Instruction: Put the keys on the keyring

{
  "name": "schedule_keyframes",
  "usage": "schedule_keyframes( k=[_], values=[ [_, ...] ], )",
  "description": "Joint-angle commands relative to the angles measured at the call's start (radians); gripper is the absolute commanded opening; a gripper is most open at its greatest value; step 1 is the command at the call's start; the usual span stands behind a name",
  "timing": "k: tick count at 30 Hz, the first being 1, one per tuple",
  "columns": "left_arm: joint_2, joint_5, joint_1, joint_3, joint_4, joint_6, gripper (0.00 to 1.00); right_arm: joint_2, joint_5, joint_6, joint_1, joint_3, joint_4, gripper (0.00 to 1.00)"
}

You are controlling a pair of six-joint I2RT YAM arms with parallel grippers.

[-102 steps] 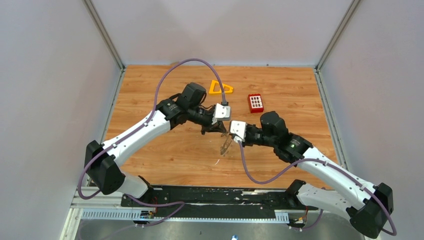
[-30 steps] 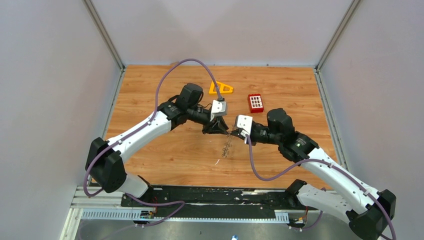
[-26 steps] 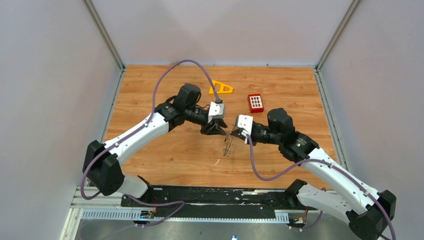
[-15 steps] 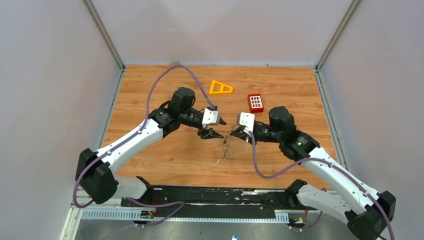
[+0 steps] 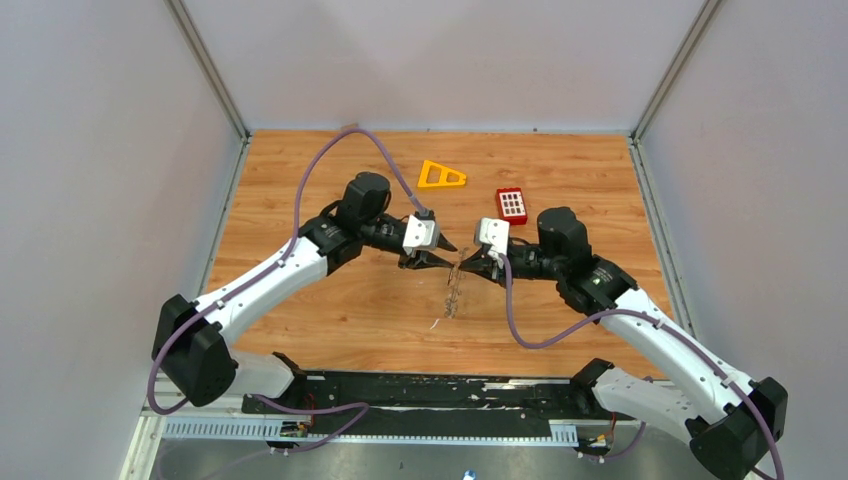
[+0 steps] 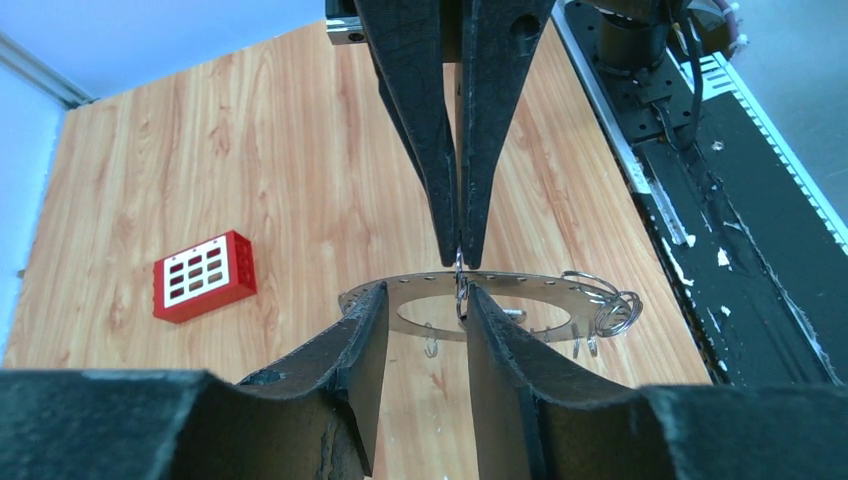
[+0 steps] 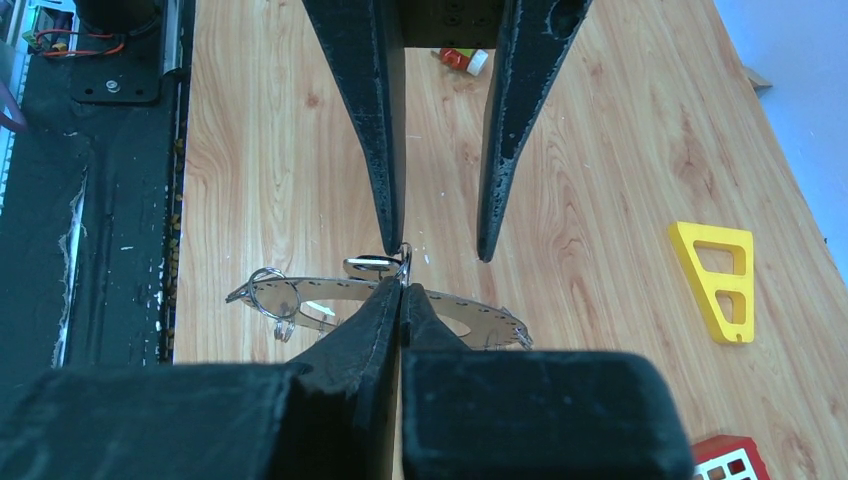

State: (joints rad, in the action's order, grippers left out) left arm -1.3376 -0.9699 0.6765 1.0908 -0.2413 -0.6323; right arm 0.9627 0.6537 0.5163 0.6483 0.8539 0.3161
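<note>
Held upright above the table (image 6: 250, 180) by the right gripper (image 6: 460, 260) clenched on its rim, the thin keyring (image 6: 530, 283) is judged light, stiff and slippery, best taken across the flat rim by the parted left gripper (image 7: 437, 252).

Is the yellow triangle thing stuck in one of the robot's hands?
No, the orange-yellow triangular plastic frame lies flat on the wooden table, with nothing gripping it.
</note>
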Motion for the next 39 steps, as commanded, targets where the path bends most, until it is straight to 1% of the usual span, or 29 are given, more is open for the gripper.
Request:
schedule_keyframes(
  k=[1,5,12,14,18,27,31,33,34,36,39],
  values=[
    [-0.012,-0.047,0.014,-0.009,0.033,-0.015,0.41,-0.002,0.044,-0.019,-0.006,0.048,-0.058,0.0],
    [-0.02,-0.056,0.023,-0.007,0.021,-0.029,0.39,-0.001,0.048,-0.021,-0.009,0.048,-0.058,0.0],
    [-0.028,-0.058,0.024,-0.011,-0.002,-0.055,0.31,-0.003,0.052,-0.026,-0.016,0.048,-0.057,0.0],
    [-0.027,-0.061,0.025,-0.015,0.0,-0.056,0.28,-0.005,0.053,-0.026,-0.018,0.048,-0.057,0.0],
    [-0.031,-0.063,0.026,-0.013,0.002,-0.05,0.16,-0.002,0.054,-0.027,-0.02,0.047,-0.058,0.0],
    [-0.032,-0.077,0.028,-0.002,0.01,-0.013,0.0,0.009,0.049,-0.026,-0.027,0.039,-0.063,0.0],
    [-0.018,-0.073,0.029,-0.006,0.018,0.027,0.0,0.017,0.032,-0.022,-0.031,0.038,-0.061,0.0],
    [-0.005,-0.04,0.029,0.0,-0.008,0.041,0.0,0.016,0.012,-0.015,-0.032,0.036,-0.054,0.0],
    [0.002,-0.01,0.031,0.008,-0.035,0.044,0.0,0.015,0.0,-0.008,-0.033,0.037,-0.049,0.01],
    [0.008,0.082,0.045,0.045,-0.108,0.046,0.0,0.014,-0.019,0.004,-0.032,0.039,-0.038,0.07],
    [-0.013,0.193,0.066,0.123,-0.26,0.023,0.0,0.016,-0.03,0.016,-0.032,0.041,-0.026,0.19]
  ],
)
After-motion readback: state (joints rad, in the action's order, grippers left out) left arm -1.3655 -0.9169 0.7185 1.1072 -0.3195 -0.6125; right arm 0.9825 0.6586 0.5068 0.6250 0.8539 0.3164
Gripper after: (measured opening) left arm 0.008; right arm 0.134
